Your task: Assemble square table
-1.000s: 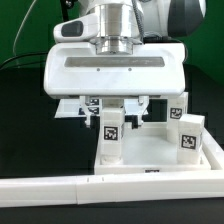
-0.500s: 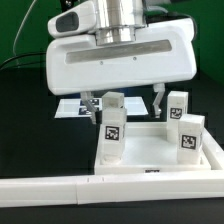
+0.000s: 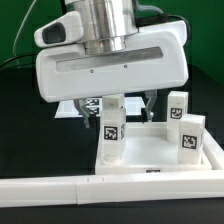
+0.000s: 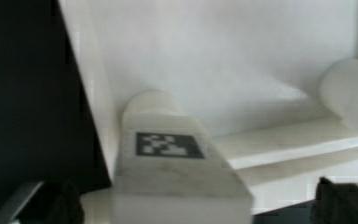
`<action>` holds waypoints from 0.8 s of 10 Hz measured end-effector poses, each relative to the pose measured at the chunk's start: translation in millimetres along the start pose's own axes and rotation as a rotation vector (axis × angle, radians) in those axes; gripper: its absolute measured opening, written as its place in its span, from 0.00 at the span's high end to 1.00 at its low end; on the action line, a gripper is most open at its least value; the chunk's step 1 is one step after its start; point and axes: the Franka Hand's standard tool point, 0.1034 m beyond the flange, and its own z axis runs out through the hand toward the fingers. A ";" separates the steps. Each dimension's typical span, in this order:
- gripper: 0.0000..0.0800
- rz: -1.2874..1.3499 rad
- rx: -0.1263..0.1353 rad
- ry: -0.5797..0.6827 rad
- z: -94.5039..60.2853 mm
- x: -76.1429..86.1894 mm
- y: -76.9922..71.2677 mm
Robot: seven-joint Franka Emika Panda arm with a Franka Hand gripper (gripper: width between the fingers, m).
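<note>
Gripper (image 3: 121, 100) released, above upright leg (image 3: 111, 130) w/ b&w tag, no legible writing.

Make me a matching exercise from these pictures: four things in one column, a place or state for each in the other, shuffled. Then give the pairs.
Things:
1. gripper
2. front leg
3. tabletop
4. rail

Places or states:
A. lies flat, rim up, legs standing in it
B. open, above a leg
C. upright at the tabletop's corner on the exterior view's left
D. long, in front of the tabletop

Pairs: 1-B, 2-C, 3-A, 4-D
</note>
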 end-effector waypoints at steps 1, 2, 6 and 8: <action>0.19 0.018 0.001 0.001 0.0 0.4 0.0; 0.30 0.035 0.001 0.000 0.3 0.1 0.0; 0.64 0.256 0.002 -0.001 1.1 -0.4 -0.5; 0.64 0.417 0.001 -0.003 3.5 -0.5 -0.3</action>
